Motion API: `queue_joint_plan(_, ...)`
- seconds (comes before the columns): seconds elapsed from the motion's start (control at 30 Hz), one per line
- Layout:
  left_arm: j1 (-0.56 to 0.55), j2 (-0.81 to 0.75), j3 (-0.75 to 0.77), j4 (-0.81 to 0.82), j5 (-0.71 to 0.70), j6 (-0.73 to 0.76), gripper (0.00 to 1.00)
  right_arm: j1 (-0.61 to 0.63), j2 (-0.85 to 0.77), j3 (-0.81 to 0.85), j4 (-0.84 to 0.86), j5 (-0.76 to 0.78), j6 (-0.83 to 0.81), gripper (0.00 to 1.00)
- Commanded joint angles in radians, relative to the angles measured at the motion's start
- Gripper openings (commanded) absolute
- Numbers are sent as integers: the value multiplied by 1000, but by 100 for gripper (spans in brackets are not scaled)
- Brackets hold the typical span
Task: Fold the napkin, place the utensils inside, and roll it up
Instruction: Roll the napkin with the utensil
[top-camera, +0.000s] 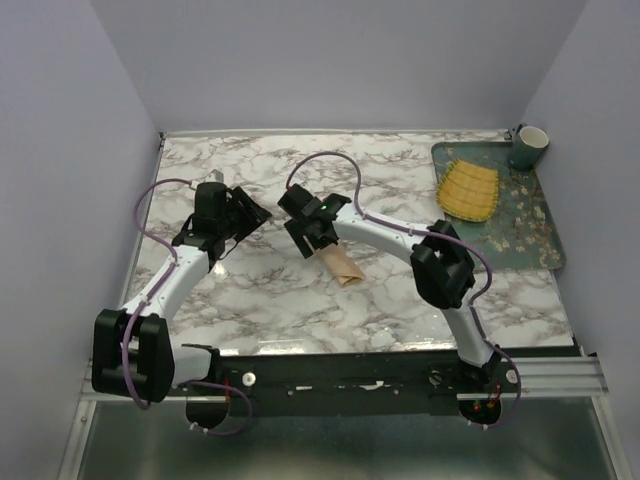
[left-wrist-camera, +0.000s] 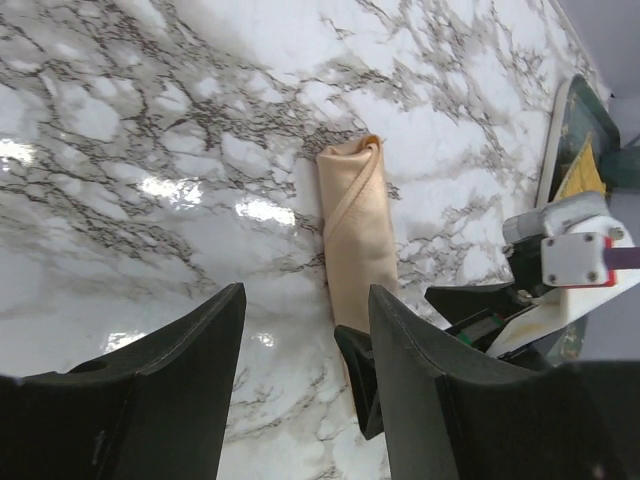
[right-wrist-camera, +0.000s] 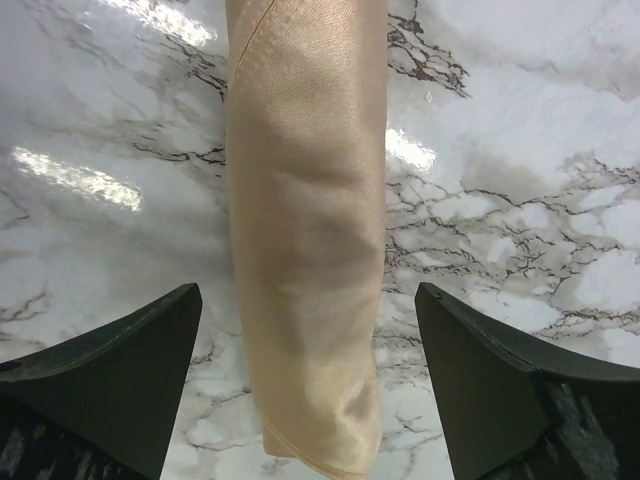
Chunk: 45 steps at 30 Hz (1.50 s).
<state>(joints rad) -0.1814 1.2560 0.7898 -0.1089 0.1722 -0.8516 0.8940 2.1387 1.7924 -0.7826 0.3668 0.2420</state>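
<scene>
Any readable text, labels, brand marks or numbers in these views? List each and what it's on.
No readable text in any view.
napkin: plain cloth, no tag showing.
tray: mottled pattern only, no words.
mug: no print visible, though it is small in the top view.
white bracket in the left wrist view: screws only, no marking.

The napkin (top-camera: 343, 267) lies on the table (top-camera: 400, 300) near its middle. The right gripper (top-camera: 310, 232) hangs over its far end, a finger on either side, apart from it. The left gripper (top-camera: 240, 212) is further left. A tray (top-camera: 545, 235) sits at the far right, with a cloth (top-camera: 468, 190) on it and a cup (top-camera: 528, 147) at its far corner.
</scene>
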Motion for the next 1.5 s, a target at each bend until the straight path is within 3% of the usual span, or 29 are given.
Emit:
queue_joint_plan(0.0,33,-44,-7,-63,-34,29,61,34,87,79,-112,172,36,95)
queue_joint_plan(0.53,85,-64,2,-66,-23,49,64,85,174,144,-142,205,51,81)
queue_joint_plan(0.87,88,-60,2,-52,-10,46,64,91,225,174,-150,228,43,79)
queue_joint_plan(1.2,95,-61,-6,-51,6,49,64,88,228,105,-116,288,20,72)
queue_joint_plan(1.47,102,-58,-9,-40,26,48,64,71,221,81,-83,216,0,66)
